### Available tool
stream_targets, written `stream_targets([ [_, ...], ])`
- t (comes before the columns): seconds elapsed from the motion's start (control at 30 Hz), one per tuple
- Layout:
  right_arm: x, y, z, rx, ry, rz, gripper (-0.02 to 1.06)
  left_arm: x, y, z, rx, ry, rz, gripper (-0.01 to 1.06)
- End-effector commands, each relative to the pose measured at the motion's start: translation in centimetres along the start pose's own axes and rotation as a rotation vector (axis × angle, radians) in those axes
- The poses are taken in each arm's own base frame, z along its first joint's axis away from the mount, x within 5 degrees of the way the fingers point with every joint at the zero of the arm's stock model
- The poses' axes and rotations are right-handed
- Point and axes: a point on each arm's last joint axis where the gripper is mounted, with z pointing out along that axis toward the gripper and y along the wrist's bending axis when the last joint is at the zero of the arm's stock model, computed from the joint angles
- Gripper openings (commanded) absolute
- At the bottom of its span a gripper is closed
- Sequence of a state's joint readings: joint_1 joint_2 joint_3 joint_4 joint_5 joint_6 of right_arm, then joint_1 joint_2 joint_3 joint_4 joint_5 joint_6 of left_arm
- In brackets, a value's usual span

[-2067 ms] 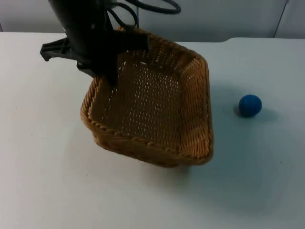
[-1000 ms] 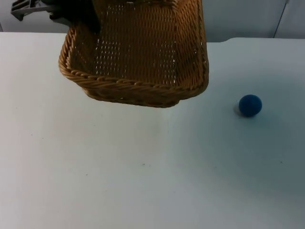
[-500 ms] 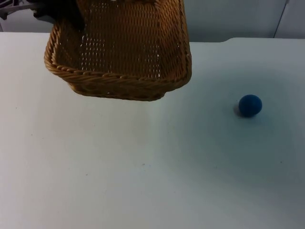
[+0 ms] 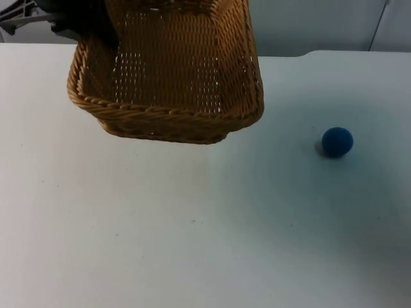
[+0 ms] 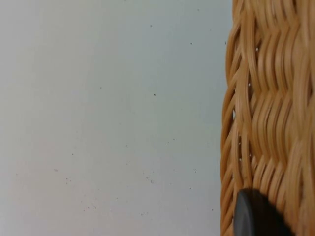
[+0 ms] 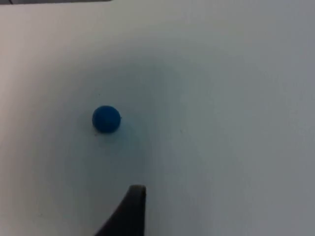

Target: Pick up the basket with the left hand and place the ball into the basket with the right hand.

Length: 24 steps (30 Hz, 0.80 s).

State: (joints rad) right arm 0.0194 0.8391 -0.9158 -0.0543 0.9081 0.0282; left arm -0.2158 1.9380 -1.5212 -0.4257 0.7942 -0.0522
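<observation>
The rectangular woven wicker basket [image 4: 168, 77] is held lifted above the white table top [image 4: 192, 231] by the left gripper [image 4: 87, 22], which is clamped on the basket's rim at its far left corner, next to the grey partition wall [image 4: 314, 25]. The basket is tilted, its near rim lower than its far rim, with its open side turned up and toward the camera, and nothing is seen inside it. In the left wrist view, one black fingertip [image 5: 253, 216] is pressed against the basket's woven wall [image 5: 266, 113], with bare table beside it. The small blue ball [image 4: 336, 142] rests on the table, well apart from the basket, to its right. The right gripper [image 6: 129, 211] hangs above the table near the ball [image 6: 106, 119] without touching it; whether its fingers are spread or together cannot be told.
</observation>
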Motion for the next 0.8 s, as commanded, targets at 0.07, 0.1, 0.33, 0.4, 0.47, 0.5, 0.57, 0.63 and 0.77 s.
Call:
stream_targets([
  [0.07, -2.3, 1.4, 2.7, -0.032, -0.001, -0.066, 1.05, 0.2, -0.9, 0.5, 0.021, -0.008, -0.008, 0.0],
  [0.1, -3.0, 2.2, 3.9, -0.035, 0.007, -0.091, 1.05, 0.3, -0.8, 0.8, 0.019, 0.0, -0.008, 0.0],
  [0.33, -6.7, 6.8, 10.5, 0.044, -0.003, -0.182, 1.05, 0.3, -0.4, 1.7, 0.011, 0.011, -0.021, 0.0],
  [0.4, -7.2, 7.5, 11.6, 0.021, -0.004, -0.172, 1.05, 0.3, -0.4, 1.7, 0.01, 0.013, -0.021, 0.0],
  [0.47, -7.7, 8.3, 13.7, 0.013, 0.018, -0.181, 1.05, 0.3, -0.3, 1.7, 0.009, 0.012, -0.023, 0.0],
  [0.5, -7.7, 8.6, 14.8, 0.013, 0.034, -0.187, 1.05, 0.3, -0.3, 1.7, 0.009, 0.012, -0.023, 0.0],
  [0.57, -7.5, 9.5, 17.6, 0.004, 0.072, -0.201, 1.05, 0.2, -0.1, 1.7, 0.009, 0.01, -0.029, 0.0],
  [0.63, -7.3, 10.1, 19.3, -0.007, 0.084, -0.211, 1.05, 0.1, 0.0, 1.6, 0.013, 0.009, -0.039, 0.0],
  [0.77, -6.5, 11.1, 22.7, -0.026, 0.136, -0.202, 1.05, 0.0, 0.3, 1.5, 0.019, 0.007, -0.05, 0.0],
])
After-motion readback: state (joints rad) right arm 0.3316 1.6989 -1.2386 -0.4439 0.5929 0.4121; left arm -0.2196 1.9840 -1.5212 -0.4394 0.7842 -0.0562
